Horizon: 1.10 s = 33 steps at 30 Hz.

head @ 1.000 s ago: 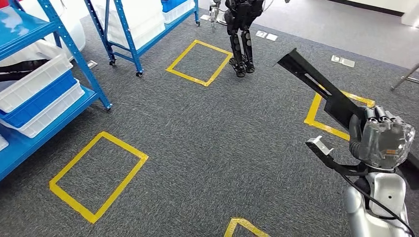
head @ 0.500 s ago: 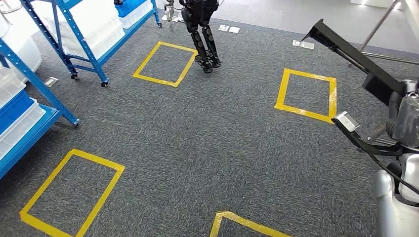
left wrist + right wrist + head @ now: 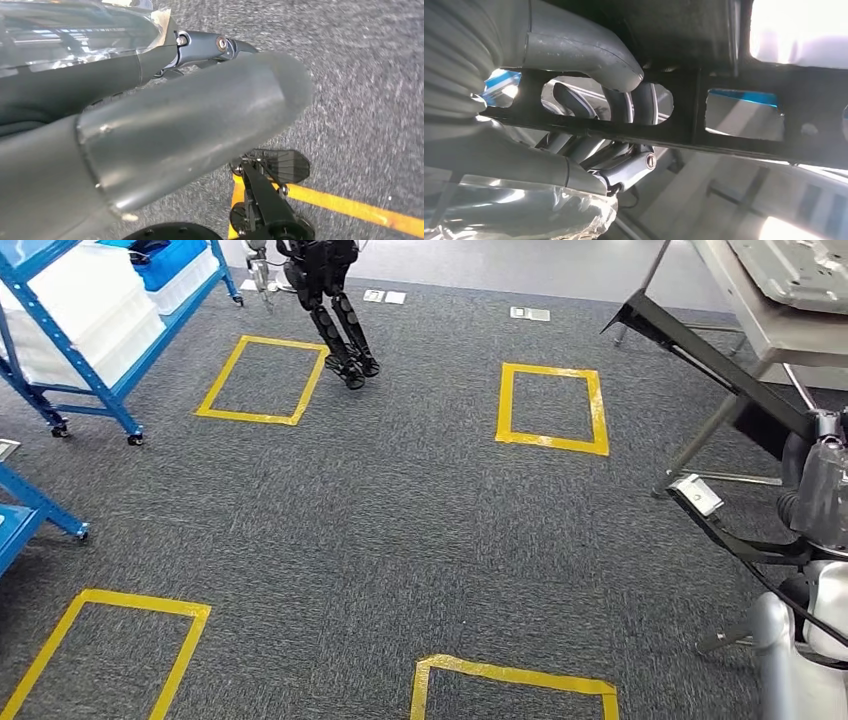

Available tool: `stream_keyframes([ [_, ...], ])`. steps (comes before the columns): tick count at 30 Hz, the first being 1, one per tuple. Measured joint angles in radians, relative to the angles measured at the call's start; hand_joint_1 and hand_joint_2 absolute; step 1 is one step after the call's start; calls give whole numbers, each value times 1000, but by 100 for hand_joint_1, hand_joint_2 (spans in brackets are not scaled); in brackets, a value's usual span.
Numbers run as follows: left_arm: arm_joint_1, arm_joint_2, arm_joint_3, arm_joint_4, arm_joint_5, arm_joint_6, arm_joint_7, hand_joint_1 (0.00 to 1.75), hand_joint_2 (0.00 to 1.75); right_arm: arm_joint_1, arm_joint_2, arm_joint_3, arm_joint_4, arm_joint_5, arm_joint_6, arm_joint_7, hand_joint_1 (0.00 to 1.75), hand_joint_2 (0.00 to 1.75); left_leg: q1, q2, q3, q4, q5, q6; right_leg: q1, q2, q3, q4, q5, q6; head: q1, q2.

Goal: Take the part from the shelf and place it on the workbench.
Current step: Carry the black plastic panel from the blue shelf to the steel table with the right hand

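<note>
The grey carpet floor (image 3: 400, 530) filled most of the head view, marked with four yellow tape squares (image 3: 551, 408), two of them cut off at the lower edge. Two blue shelves (image 3: 90, 330) stood at the left, the farther one carrying white bins and a blue one; of the nearer shelf just a corner showed. At the upper right the grey surface (image 3: 760, 310) stood on thin metal legs, with one grey metal piece lying on it. One other dark humanoid robot (image 3: 330, 300) stood far back by the farther shelf.

The single part (image 3: 700, 355), a long black bracket, was carried at the right of the head view, above the floor and in front of the surface's legs. Its long axis ran diagonally, the free pointed end aimed up and away to the left, the lower end at the right hand (image 3: 815, 475). In the right wrist view, the right hand's thumb and fingers (image 3: 584, 47) were wrapped through the part's cut-outs, gripping it firmly.

The left hand (image 3: 165, 130) hung over the carpet, holding nothing; how far its fingers were spread could not be told.
</note>
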Motion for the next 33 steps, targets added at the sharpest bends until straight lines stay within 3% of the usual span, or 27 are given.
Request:
stream_keyframes([
  [1,0,0,0,0,0,0,0,0,0,0,0,0,0,0,0,0,175,175,0,14,0,1,-1,-2,-3,-7,32,-51,19,10,0,0],
  [3,-1,1,0,0,0,0,0,0,0,-1,0,0,0,0,0,0,175,175,-3,38,0,7,-8,-11,-4,-47,116,-186,58,24,1,0],
  [5,-1,4,0,0,-2,3,0,0,0,-4,0,1,0,5,2,0,175,175,-8,58,0,15,-15,-24,2,-69,156,-253,73,15,-2,0],
  [7,-2,6,1,-1,-4,9,2,0,0,-9,-5,1,4,15,4,0,175,175,-8,77,1,18,-19,-32,6,-49,152,-256,76,-2,-5,0],
  [8,-3,6,1,-1,-5,13,4,0,0,-13,-8,1,8,22,5,0,175,175,-3,72,0,23,-25,-37,4,-38,151,-258,78,-8,-5,0],
  [10,-3,8,3,-2,-7,20,8,0,0,-32,-11,2,22,36,5,1,175,175,5,26,-22,76,-63,-46,0,-18,149,-260,84,-24,-5,0],
  [12,0,9,7,-2,-8,28,12,0,0,-55,-9,8,47,47,3,5,175,175,9,-31,-81,202,-129,-51,2,1,146,-261,88,-35,-7,0],
  [14,4,10,16,-2,-8,33,16,0,0,-69,-5,18,82,51,-1,14,175,175,9,-47,-135,306,-162,-49,7,25,144,-260,90,-39,-8,0],
  [15,5,10,20,-2,-8,34,17,0,0,-74,-3,24,100,52,-3,23,175,175,9,-49,-143,314,-152,-47,9,37,144,-260,90,-39,-8,0],
  [16,6,10,25,-2,-7,35,17,0,0,-81,-3,32,117,53,-6,37,175,175,9,-53,-130,282,-123,-43,10,50,144,-260,91,-39,-8,0],
  [18,6,11,35,-2,-3,36,15,0,0,-107,-8,54,149,54,-9,75,175,175,9,-91,-71,151,-50,-32,10,74,145,-259,92,-37,-7,0],
  [20,7,14,48,-2,2,37,13,0,0,-154,-18,89,188,54,-10,113,175,175,7,-128,-27,53,-13,-24,9,99,139,-257,97,-29,-7,0],
  [21,6,15,55,-3,4,38,13,0,0,-177,-24,109,209,54,-9,127,175,175,5,-132,-21,38,-11,-22,7,112,135,-258,101,-23,-7,0],
  [23,3,14,66,-4,8,39,11,0,0,-218,-38,146,246,54,-9,143,175,175,1,-106,-16,25,-3,-15,4,129,124,-260,108,-11,-7,0],
  [25,0,13,77,-5,10,39,7,0,0,-260,-47,179,288,54,-15,149,175,175,2,-80,-9,5,10,-6,9,90,100,-228,93,-10,-4,0],
  [27,0,12,90,-6,11,41,1,0,0,-303,-48,214,336,54,-25,161,175,175,1,-52,-8,-6,18,0,12,29,45,-121,45,-18,2,0],
  [29,1,11,103,-6,15,49,-4,0,0,-336,-45,255,386,54,-31,185,175,175,0,-23,-12,-5,18,1,10,8,-7,-8,8,-16,4,0],
  [30,1,10,109,-6,16,56,-7,0,0,-350,-44,276,412,54,-33,197,175,175,0,-9,-13,-5,18,0,9,3,-12,8,8,-10,4,0],
  [31,1,8,115,-7,18,62,-10,0,0,-366,-41,300,438,54,-36,208,175,175,0,4,-14,-4,18,-1,7,-3,3,-16,21,-1,4,0],
  [33,-1,4,128,-8,20,72,-17,0,0,-406,-33,344,488,54,-42,225,175,175,-1,30,-14,-1,15,-6,3,-37,76,-150,66,14,4,0],
])
